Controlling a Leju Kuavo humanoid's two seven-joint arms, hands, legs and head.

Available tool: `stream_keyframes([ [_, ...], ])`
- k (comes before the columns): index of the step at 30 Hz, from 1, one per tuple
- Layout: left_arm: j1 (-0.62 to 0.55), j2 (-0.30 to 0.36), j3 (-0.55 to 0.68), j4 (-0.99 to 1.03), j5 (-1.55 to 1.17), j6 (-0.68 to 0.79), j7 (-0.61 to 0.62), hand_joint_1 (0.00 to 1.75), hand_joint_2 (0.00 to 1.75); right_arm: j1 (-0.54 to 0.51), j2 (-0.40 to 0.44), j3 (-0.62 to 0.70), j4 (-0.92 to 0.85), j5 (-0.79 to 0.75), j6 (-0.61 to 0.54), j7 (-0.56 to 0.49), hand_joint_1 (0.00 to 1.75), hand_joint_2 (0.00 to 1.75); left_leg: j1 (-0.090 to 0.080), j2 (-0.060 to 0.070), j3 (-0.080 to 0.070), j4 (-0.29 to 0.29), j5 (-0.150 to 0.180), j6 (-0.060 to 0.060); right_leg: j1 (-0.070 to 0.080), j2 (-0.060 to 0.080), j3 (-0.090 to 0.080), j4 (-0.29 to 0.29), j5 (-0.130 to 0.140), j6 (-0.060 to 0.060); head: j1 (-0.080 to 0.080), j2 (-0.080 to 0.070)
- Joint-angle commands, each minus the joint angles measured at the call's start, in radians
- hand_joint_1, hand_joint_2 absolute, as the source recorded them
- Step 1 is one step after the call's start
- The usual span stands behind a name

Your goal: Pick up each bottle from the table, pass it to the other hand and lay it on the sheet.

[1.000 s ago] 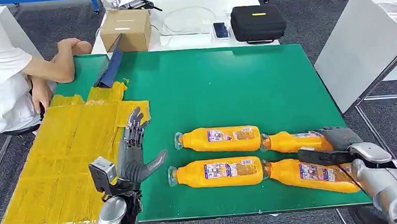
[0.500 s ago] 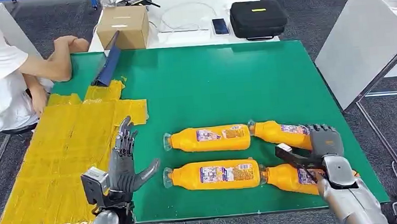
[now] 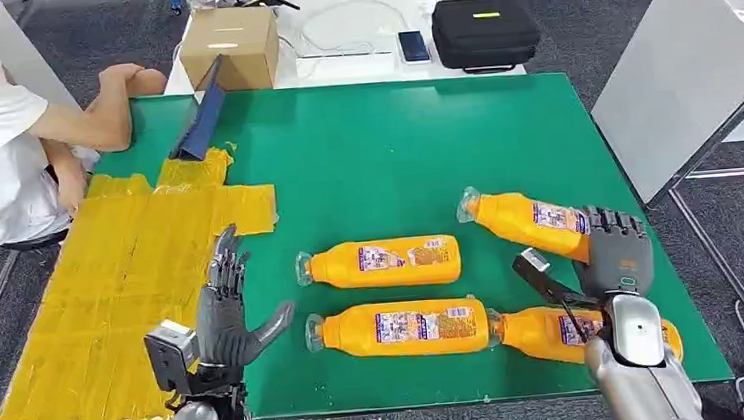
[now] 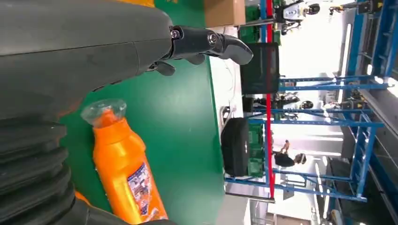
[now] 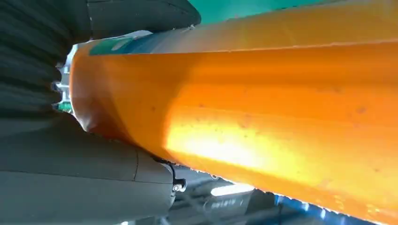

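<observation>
One bottle point(image 3: 524, 221) half behind right hand point(image 3: 614, 251)

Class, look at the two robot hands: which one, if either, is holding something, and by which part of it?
The right robot hand grips an orange bottle around its base end, the cap pointing away. The left robot hand holds nothing, its fingers spread.

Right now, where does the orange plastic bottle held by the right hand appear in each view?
Head view: orange plastic bottle tilted at right, base in the right hand.
Left wrist view: not in it.
Right wrist view: close up, across the picture.
Shared landmark: green table mat.
</observation>
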Motion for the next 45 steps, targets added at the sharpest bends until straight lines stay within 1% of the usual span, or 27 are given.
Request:
stream_keyframes([
  [1,0.015,-0.006,0.045,0.007,0.001,0.003,0.006,0.00,1.75,0.123,0.127,-0.044,-0.348,-0.033,-0.090,-0.046,1.75,1.75,0.001,0.000,0.002,0.000,-0.002,-0.003,0.000,0.002,0.001,0.001,-0.002,-0.003,0.000,0.000],
  [2,0.013,-0.004,0.046,0.010,0.001,0.003,0.004,0.00,1.75,0.124,0.133,-0.021,-0.361,-0.124,-0.089,-0.100,1.75,1.75,0.001,-0.001,0.003,0.001,-0.003,-0.005,0.000,0.003,0.002,0.002,-0.004,-0.004,0.000,0.000],
  [3,0.009,-0.002,0.044,0.016,0.004,-0.001,-0.001,0.00,1.75,0.124,0.140,0.004,-0.376,-0.243,-0.080,-0.173,1.75,1.75,0.001,0.000,0.001,0.001,-0.002,-0.003,0.001,0.002,0.000,0.001,-0.002,-0.003,0.000,0.000],
  [4,0.003,0.001,0.040,0.025,0.005,-0.003,-0.003,0.00,1.75,0.122,0.151,0.021,-0.385,-0.337,-0.069,-0.229,1.75,1.75,0.001,0.001,0.003,0.002,-0.004,-0.005,0.000,0.004,0.001,0.003,-0.004,-0.005,0.000,0.000],
  [5,-0.011,0.007,0.029,0.036,0.003,-0.007,-0.008,0.00,1.75,0.120,0.167,0.055,-0.410,-0.532,-0.016,-0.341,1.75,1.75,0.001,0.002,0.002,0.001,-0.003,-0.005,0.000,0.004,0.000,0.002,-0.003,-0.004,0.000,0.000],
  [7,-0.034,0.012,0.014,0.052,0.002,-0.009,-0.009,0.00,1.75,0.113,0.186,0.055,-0.408,-0.661,0.025,-0.405,1.75,1.75,0.001,0.002,0.002,0.001,-0.003,-0.005,0.000,0.004,-0.001,0.002,-0.003,-0.005,0.000,0.000],
  [9,-0.065,0.020,-0.014,0.062,-0.012,-0.006,-0.010,0.00,1.75,0.097,0.213,0.055,-0.394,-0.749,0.058,-0.462,1.75,1.75,0.001,0.001,0.001,0.001,-0.003,-0.005,0.000,0.003,-0.001,0.002,-0.004,-0.006,0.000,0.000],
  [11,-0.068,0.019,-0.016,0.062,-0.013,-0.004,-0.008,0.00,1.75,0.095,0.215,0.056,-0.391,-0.749,0.058,-0.462,1.75,1.75,0.001,0.000,0.003,0.001,-0.003,-0.006,0.000,0.003,-0.001,0.003,-0.004,-0.007,0.000,0.000],
  [13,-0.068,0.020,-0.018,0.060,-0.013,-0.002,-0.006,0.00,1.75,0.094,0.213,0.053,-0.389,-0.749,0.057,-0.466,1.75,1.75,0.001,0.000,0.001,0.000,-0.001,-0.005,0.000,0.001,-0.012,0.002,-0.004,-0.006,0.001,0.000],
  [14,-0.071,0.027,-0.029,0.059,-0.013,-0.002,-0.006,0.00,1.75,0.094,0.221,0.054,-0.395,-0.844,0.132,-0.510,1.75,1.75,0.001,-0.001,0.003,0.000,-0.002,-0.006,0.000,0.002,-0.011,0.003,-0.005,-0.008,0.000,0.000],
  [16,-0.087,0.031,-0.045,0.057,-0.019,-0.001,-0.007,0.00,1.75,0.078,0.237,0.067,-0.369,-0.885,0.196,-0.526,1.75,1.75,0.001,0.000,0.004,0.001,-0.004,-0.006,0.000,0.003,-0.009,0.002,-0.006,-0.008,0.000,0.000],
  [17,-0.094,0.031,-0.051,0.056,-0.023,-0.001,-0.006,0.00,1.75,0.069,0.247,0.077,-0.355,-0.900,0.213,-0.532,1.75,1.75,0.001,0.000,0.001,0.000,-0.002,-0.005,0.000,0.002,-0.012,0.002,-0.004,-0.007,0.000,0.000],
  [18,-0.109,0.033,-0.064,0.059,-0.028,-0.004,-0.004,0.00,1.75,0.057,0.264,0.088,-0.331,-0.945,0.264,-0.546,1.75,1.75,0.001,0.000,0.003,0.001,-0.003,-0.006,0.000,0.003,-0.010,0.002,-0.005,-0.007,0.000,0.000],
  [19,-0.127,0.035,-0.083,0.064,-0.030,-0.006,0.001,0.00,1.75,0.039,0.286,0.108,-0.291,-1.018,0.354,-0.557,1.75,1.75,0.001,0.000,0.000,0.000,-0.002,-0.004,0.000,0.002,-0.012,0.002,-0.004,-0.006,0.001,0.000],
  [22,-0.136,0.032,-0.091,0.065,-0.031,-0.002,0.012,0.00,1.75,0.027,0.301,0.122,-0.262,-1.016,0.345,-0.564,1.75,1.75,0.001,0.002,0.000,0.000,-0.001,-0.004,0.001,0.004,-0.002,0.002,-0.002,-0.005,0.001,0.000],
  [24,-0.134,0.034,-0.091,0.065,-0.031,-0.003,0.011,0.00,1.75,0.026,0.298,0.121,-0.261,-1.016,0.345,-0.564,1.75,1.75,0.001,0.002,0.003,0.000,-0.003,-0.006,0.000,0.004,0.000,0.003,-0.003,-0.006,0.000,0.000],
  [25,-0.132,0.036,-0.092,0.065,-0.031,-0.003,0.011,0.00,1.75,0.027,0.295,0.121,-0.263,-1.016,0.345,-0.565,1.75,1.75,0.001,0.001,0.000,0.000,-0.001,-0.004,0.000,0.002,-0.002,0.002,-0.002,-0.005,0.000,0.000],
  [27,-0.146,0.039,-0.112,0.069,-0.033,-0.008,0.010,0.00,1.75,0.018,0.301,0.138,-0.242,-1.090,0.455,-0.566,1.75,1.75,0.001,0.000,0.001,0.000,-0.001,-0.005,0.001,0.002,-0.002,0.002,-0.003,-0.005,0.000,0.000],
  [28,-0.160,0.035,-0.127,0.071,-0.035,-0.012,0.010,0.00,1.75,0.005,0.321,0.154,-0.206,-1.116,0.495,-0.567,1.75,1.75,0.001,-0.001,0.002,0.001,-0.002,-0.006,0.000,0.002,0.000,0.003,-0.004,-0.006,0.000,0.000],
  [31,-0.180,0.034,-0.165,0.066,-0.034,-0.014,0.015,0.00,1.75,-0.042,0.361,0.212,-0.083,-1.126,0.528,-0.570,1.75,1.75,0.002,0.003,-0.001,0.000,-0.001,-0.004,0.001,0.004,-0.004,0.003,-0.002,-0.005,0.001,0.000],
  [32,-0.185,0.036,-0.175,0.066,-0.033,-0.014,0.017,0.00,1.75,-0.051,0.367,0.227,-0.058,-1.127,0.533,-0.571,1.75,1.75,0.002,0.003,0.002,0.001,-0.002,-0.006,0.001,0.006,-0.002,0.004,-0.003,-0.006,0.001,0.000],
  [33,-0.187,0.035,-0.180,0.065,-0.034,-0.013,0.019,0.00,1.75,-0.056,0.377,0.240,-0.036,-1.122,0.531,-0.571,1.75,1.75,0.002,0.003,-0.001,0.000,0.000,-0.004,0.001,0.004,-0.004,0.003,-0.002,-0.005,0.000,0.000],
  [34,-0.192,0.036,-0.189,0.065,-0.034,-0.013,0.020,0.00,1.75,-0.065,0.391,0.262,0.007,-1.119,0.532,-0.573,1.75,1.75,0.002,0.003,0.002,0.000,-0.002,-0.006,0.001,0.006,-0.002,0.003,-0.003,-0.006,0.001,0.000],
  [38,-0.202,0.040,-0.211,0.069,-0.031,-0.012,0.022,0.00,1.75,-0.094,0.418,0.303,0.112,-1.140,0.560,-0.575,1.75,1.75,0.002,0.002,0.002,0.000,-0.001,-0.006,0.001,0.004,-0.002,0.003,-0.003,-0.006,0.000,0.000],
  [41,-0.200,0.038,-0.227,0.074,-0.035,-0.001,0.022,0.00,1.75,-0.094,0.434,0.334,0.140,-1.148,0.560,-0.588,1.75,1.75,0.002,0.001,0.002,0.000,-0.001,-0.007,0.001,0.004,-0.001,0.004,-0.004,-0.006,0.001,0.000],
  [42,-0.198,0.038,-0.237,0.081,-0.046,0.010,0.021,0.00,1.75,-0.094,0.436,0.344,0.145,-1.149,0.562,-0.588,1.75,1.75,0.002,0.002,0.000,0.000,0.000,-0.005,0.001,0.003,-0.003,0.003,-0.002,-0.005,0.000,0.000],
  [45,-0.199,0.036,-0.253,0.095,-0.057,0.026,0.017,0.00,1.75,-0.097,0.440,0.363,0.164,-1.152,0.566,-0.585,1.75,1.75,0.002,0.000,0.002,0.000,-0.001,-0.006,0.000,0.002,-0.001,0.003,-0.004,-0.006,0.000,0.000],
])
